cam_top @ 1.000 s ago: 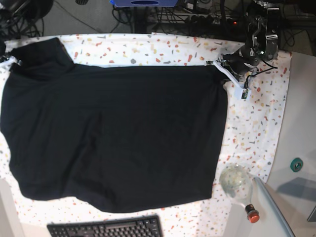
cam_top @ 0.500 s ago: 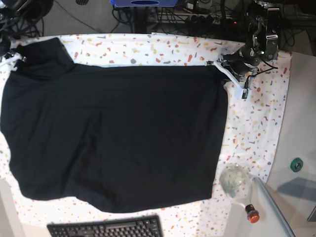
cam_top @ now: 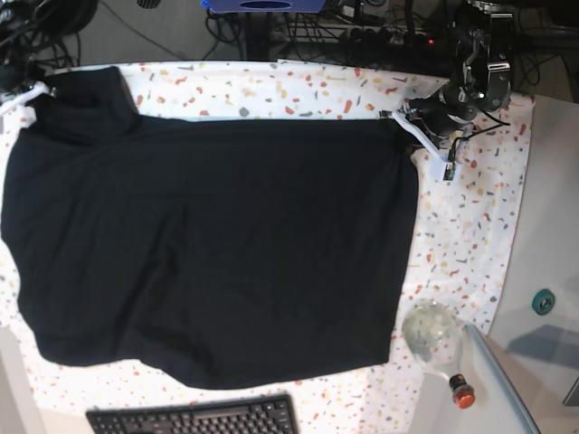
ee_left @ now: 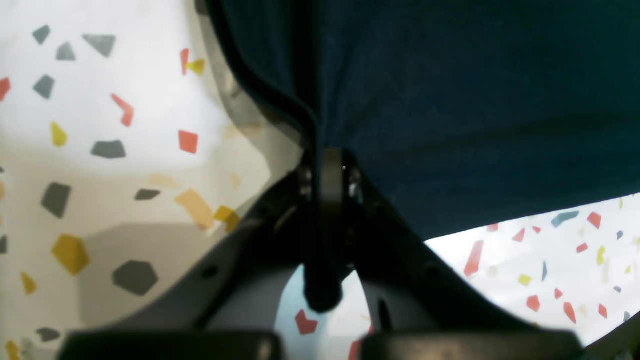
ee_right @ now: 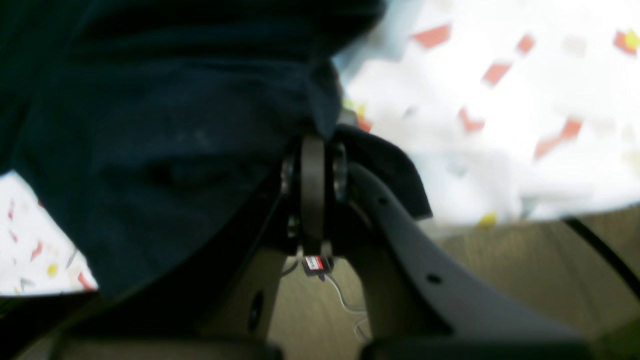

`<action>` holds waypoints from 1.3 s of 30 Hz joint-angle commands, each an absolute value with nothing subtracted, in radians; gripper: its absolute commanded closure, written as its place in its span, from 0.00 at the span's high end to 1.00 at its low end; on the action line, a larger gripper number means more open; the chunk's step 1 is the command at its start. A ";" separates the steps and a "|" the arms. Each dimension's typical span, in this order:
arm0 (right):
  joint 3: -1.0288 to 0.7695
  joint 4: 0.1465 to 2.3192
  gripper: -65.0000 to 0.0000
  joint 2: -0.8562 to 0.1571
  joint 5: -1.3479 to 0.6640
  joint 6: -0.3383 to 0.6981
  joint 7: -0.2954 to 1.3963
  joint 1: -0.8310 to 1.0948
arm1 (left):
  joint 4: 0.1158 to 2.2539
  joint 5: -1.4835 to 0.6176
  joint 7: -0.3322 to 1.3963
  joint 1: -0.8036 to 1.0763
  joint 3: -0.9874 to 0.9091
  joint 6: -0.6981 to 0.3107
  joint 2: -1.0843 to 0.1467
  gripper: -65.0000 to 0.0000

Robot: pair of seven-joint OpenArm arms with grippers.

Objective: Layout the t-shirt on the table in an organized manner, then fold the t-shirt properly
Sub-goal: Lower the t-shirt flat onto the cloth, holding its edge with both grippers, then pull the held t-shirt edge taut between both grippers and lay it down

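Note:
The black t-shirt [cam_top: 208,253] lies spread flat over most of the speckled table [cam_top: 470,226]. My left gripper [cam_top: 400,118] is at the shirt's far right corner, and in the left wrist view the left gripper [ee_left: 327,160] is shut on the hem of the t-shirt [ee_left: 450,100]. At the far left, my right gripper [cam_top: 30,89] holds the sleeve end. The right wrist view shows the right gripper [ee_right: 312,145] shut on a bunch of the t-shirt [ee_right: 175,130], right by the edge of the table [ee_right: 490,125].
A black keyboard [cam_top: 194,419] lies at the near edge. A glass bottle with a red cap [cam_top: 436,339] rests near the shirt's near right corner. A teal roll [cam_top: 543,301] sits on the grey surface at right. Cables and equipment [cam_top: 271,23] crowd the far side.
My right gripper has just shut on the sleeve end. The left arm has stayed put, shut on its corner.

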State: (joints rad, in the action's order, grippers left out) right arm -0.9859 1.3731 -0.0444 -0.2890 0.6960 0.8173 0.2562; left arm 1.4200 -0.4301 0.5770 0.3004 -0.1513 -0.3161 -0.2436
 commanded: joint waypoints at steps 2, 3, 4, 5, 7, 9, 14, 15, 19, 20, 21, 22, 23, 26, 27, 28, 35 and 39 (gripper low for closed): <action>-0.990 1.438 0.00 -0.041 -0.295 0.698 0.819 0.260 | 1.463 -0.438 0.565 0.309 -0.157 -0.315 -0.252 0.00; -0.990 1.461 0.00 -0.036 -0.295 0.698 0.822 0.262 | 1.480 -0.438 0.565 0.314 -0.157 -0.315 -0.251 0.00; -0.992 1.477 0.00 -0.036 -0.295 0.698 0.831 0.262 | 1.495 -0.438 0.567 0.318 -0.157 -0.315 -0.251 0.00; -0.997 1.495 0.00 -0.036 -0.295 0.698 0.848 0.263 | 1.511 -0.438 0.567 0.328 -0.157 -0.315 -0.251 0.00; -1.001 1.531 0.00 -0.036 -0.295 0.698 0.892 0.272 | 1.549 -0.438 0.568 0.344 -0.157 -0.315 -0.251 0.00; -1.001 1.580 0.00 -0.035 -0.297 0.698 0.918 0.289 | 1.586 -0.438 0.568 0.369 -0.157 -0.315 -0.252 0.00; -0.992 1.658 0.00 -0.005 -0.300 0.698 0.924 0.326 | 1.655 -0.438 0.572 0.421 -0.157 -0.314 -0.254 0.00; -0.992 1.673 0.00 0.008 -0.300 0.698 0.924 0.334 | 1.672 -0.438 0.572 0.437 -0.157 -0.314 -0.254 0.00; -0.992 1.727 0.00 0.041 -0.297 0.698 0.924 0.364 | 1.744 -0.438 0.572 0.498 -0.157 -0.314 -0.255 0.00; -0.992 1.736 0.00 0.042 -0.298 0.698 0.924 0.371 | 1.755 -0.438 0.572 0.510 -0.157 -0.314 -0.254 0.00; -0.992 1.741 0.00 0.042 -0.298 0.698 0.924 0.371 | 1.759 -0.438 0.572 0.519 -0.157 -0.314 -0.252 0.00; -0.993 1.742 0.00 0.045 -0.298 0.698 0.924 0.375 | 1.758 -0.438 0.572 0.526 -0.157 -0.311 -0.252 0.00; -0.992 1.745 0.00 0.048 -0.300 0.698 0.924 0.375 | 1.756 -0.438 0.572 0.530 -0.157 -0.300 -0.252 0.00; -0.992 1.745 0.00 0.048 -0.300 0.698 0.924 0.367 | 1.755 -0.438 0.572 0.532 -0.157 -0.275 -0.251 0.00; -0.990 1.747 0.00 0.048 -0.300 0.698 0.924 0.360 | 1.755 -0.438 0.572 0.526 -0.157 -0.275 -0.251 0.00; -0.990 1.751 0.00 0.048 -0.300 0.698 0.924 0.346 | 1.753 -0.438 0.572 0.521 -0.157 -0.275 -0.252 0.00; -0.957 1.824 0.00 0.007 -0.294 0.698 0.966 0.246 | 1.748 -0.446 0.665 0.409 -0.159 -0.275 -0.251 0.00; -0.909 1.817 0.00 -0.038 -0.294 0.698 1.063 0.142 | 1.748 -0.447 0.736 0.332 -0.159 -0.275 -0.246 0.00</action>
